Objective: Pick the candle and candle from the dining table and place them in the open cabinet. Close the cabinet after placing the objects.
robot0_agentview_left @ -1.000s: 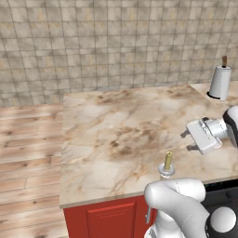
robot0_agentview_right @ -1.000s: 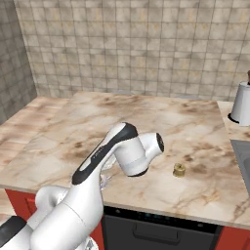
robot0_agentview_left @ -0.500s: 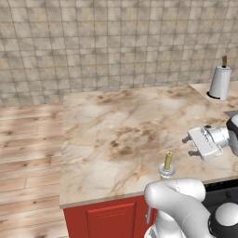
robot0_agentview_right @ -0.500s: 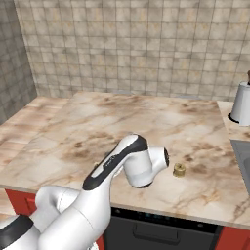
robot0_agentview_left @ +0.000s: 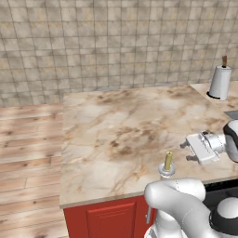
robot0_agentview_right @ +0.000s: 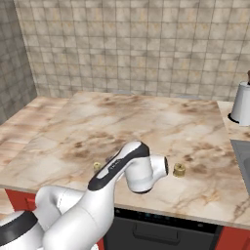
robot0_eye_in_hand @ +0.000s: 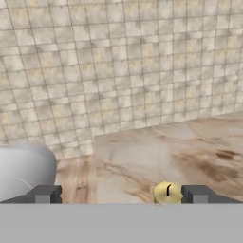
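**Tiled kitchen, gripper lined up low on stick candle at table's front edge**

Beige tiled wall is seen behind the dining table [robot0_agentview_left: 116,125], marbled stone top over a red panelled base. Paper-towel roll [robot0_agentview_left: 220,82] stands at the far right corner.

- Stick candle [robot0_agentview_left: 168,161] stands upright on its clear dish, close to the front edge, right of centre. In the hand view its top [robot0_eye_in_hand: 167,192] is seen between the finger tips, nearer the right one.
- Squat candle [robot0_agentview_right: 179,170] sits near the front edge, toward the right corner, just beside the wrist in the right base view. Apart from the stick candle.
- Gripper [robot0_agentview_left: 185,151] is held low over the table, jaws fully spread, nothing gripped. It is pointed sideways toward the stick candle, near it but not touching.
- Cabinet is not judged from these frames.

Step judged: approach to grasp of the stick candle; nothing placed yet.

Risks:
- Candle is off-centre between the fingers, so the right finger would likely contact first and the candle could be tipped or pushed along the table.
- Candle is slim and tall on a loose dish: a grip taken high could lift the candle and leave the dish, or drag the dish off the front edge.
- Wrist is close to the squat candle; a sideways swing could knock it toward the edge.
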